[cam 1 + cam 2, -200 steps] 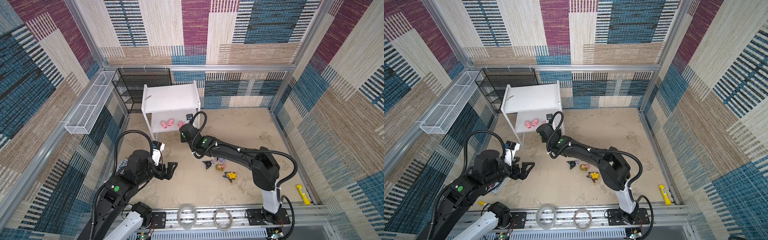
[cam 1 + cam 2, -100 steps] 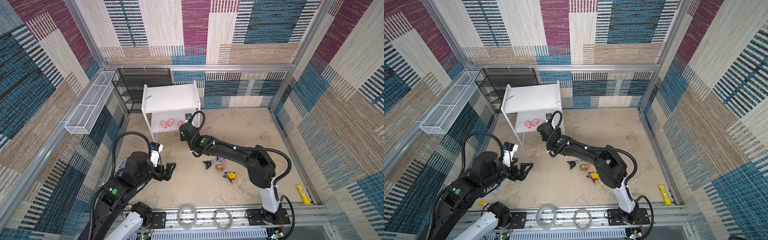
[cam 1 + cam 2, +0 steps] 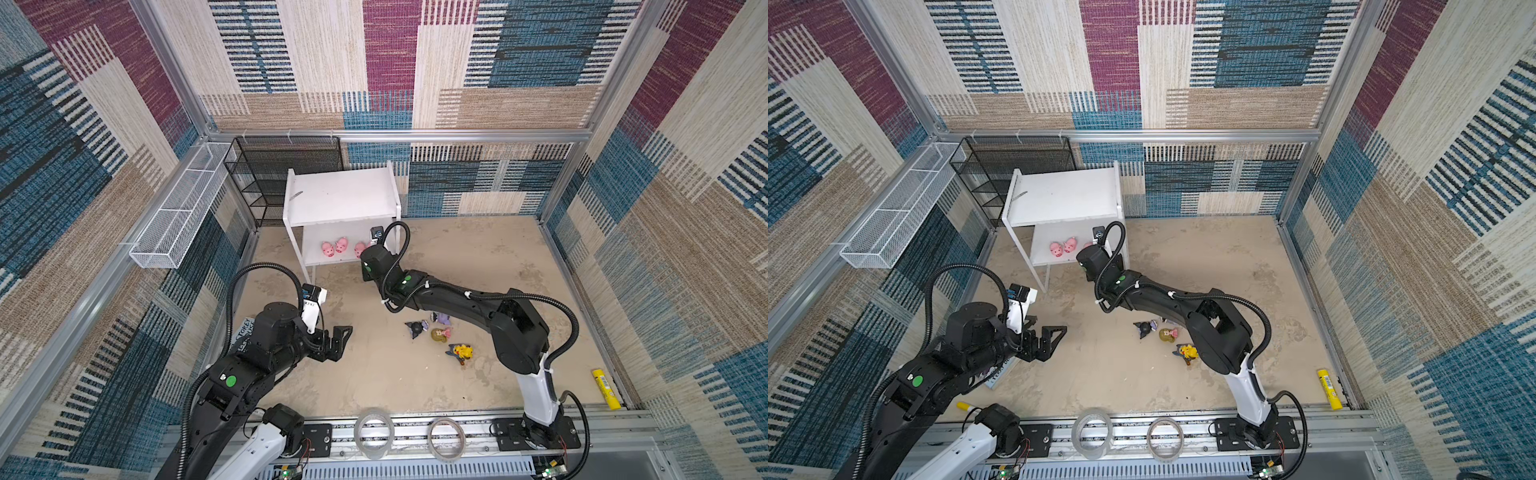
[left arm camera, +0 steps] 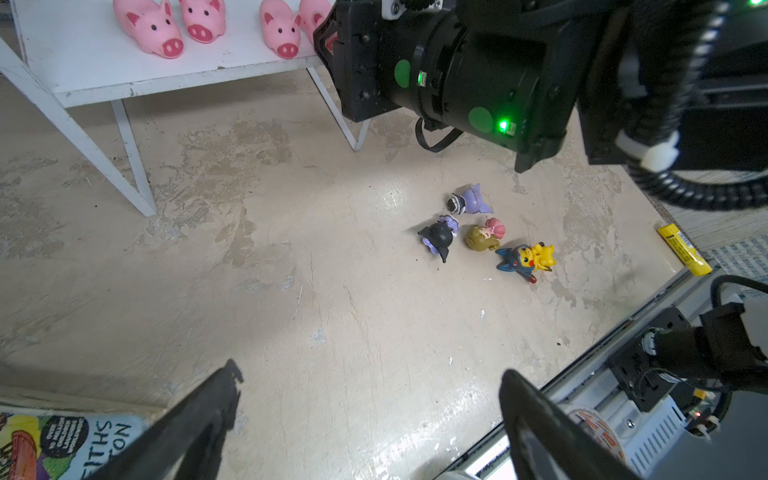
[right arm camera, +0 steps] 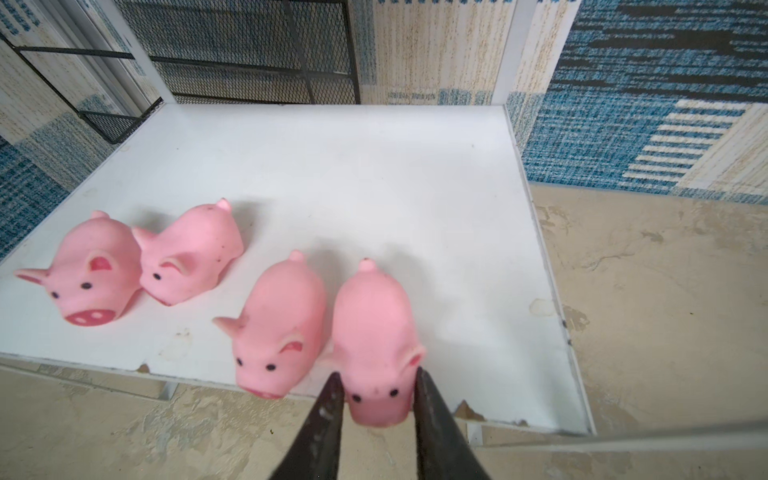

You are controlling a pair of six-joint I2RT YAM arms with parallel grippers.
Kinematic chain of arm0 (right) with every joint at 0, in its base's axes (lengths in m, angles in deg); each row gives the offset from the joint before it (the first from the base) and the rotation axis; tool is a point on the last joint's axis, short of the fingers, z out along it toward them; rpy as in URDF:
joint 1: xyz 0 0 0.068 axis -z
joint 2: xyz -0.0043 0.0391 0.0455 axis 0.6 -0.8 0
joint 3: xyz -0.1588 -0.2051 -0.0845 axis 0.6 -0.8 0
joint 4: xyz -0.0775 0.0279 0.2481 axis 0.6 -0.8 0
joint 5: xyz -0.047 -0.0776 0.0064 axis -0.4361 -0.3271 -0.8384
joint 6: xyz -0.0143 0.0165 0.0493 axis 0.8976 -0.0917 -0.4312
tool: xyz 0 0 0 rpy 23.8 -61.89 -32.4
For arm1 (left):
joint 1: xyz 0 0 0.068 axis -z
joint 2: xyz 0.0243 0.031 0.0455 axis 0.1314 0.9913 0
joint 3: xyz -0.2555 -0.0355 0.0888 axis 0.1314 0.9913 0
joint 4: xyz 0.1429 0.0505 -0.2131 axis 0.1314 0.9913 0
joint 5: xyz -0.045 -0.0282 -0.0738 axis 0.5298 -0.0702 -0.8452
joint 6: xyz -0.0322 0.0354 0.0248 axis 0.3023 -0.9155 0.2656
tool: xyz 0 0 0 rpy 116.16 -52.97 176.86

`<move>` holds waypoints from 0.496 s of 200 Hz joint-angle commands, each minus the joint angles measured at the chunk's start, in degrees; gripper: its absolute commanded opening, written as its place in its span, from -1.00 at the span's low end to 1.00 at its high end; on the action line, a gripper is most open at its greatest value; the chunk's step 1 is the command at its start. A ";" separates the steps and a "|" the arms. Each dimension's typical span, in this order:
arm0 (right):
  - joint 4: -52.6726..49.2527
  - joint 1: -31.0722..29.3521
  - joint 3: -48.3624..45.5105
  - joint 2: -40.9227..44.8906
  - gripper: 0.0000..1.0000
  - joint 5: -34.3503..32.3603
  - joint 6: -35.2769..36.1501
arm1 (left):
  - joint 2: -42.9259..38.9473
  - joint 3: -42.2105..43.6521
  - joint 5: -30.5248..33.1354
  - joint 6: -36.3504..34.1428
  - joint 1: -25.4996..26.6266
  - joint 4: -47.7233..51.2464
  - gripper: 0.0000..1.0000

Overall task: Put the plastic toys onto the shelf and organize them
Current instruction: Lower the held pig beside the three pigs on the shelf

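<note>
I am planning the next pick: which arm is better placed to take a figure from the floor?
Probably left: the left tool is open, empty and faces the floor figures; the right tool flanks a pig on the shelf.

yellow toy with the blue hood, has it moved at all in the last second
No. In a top view the yellow toy lies just where it did, no nearer to the yellow tube and no farther from it.
</note>
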 commanded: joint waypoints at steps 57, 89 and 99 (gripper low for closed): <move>0.50 0.29 0.89 -0.66 -0.28 0.23 -0.87 | 0.17 -0.05 0.41 -0.36 0.00 -0.26 0.98; 0.56 0.29 0.77 -0.44 -0.20 0.32 -0.97 | 0.10 -0.09 0.52 -0.36 0.00 -0.36 0.98; 0.59 0.24 0.78 -0.30 -0.16 0.16 -1.00 | 0.07 -0.05 0.50 -0.37 -0.04 -0.29 0.98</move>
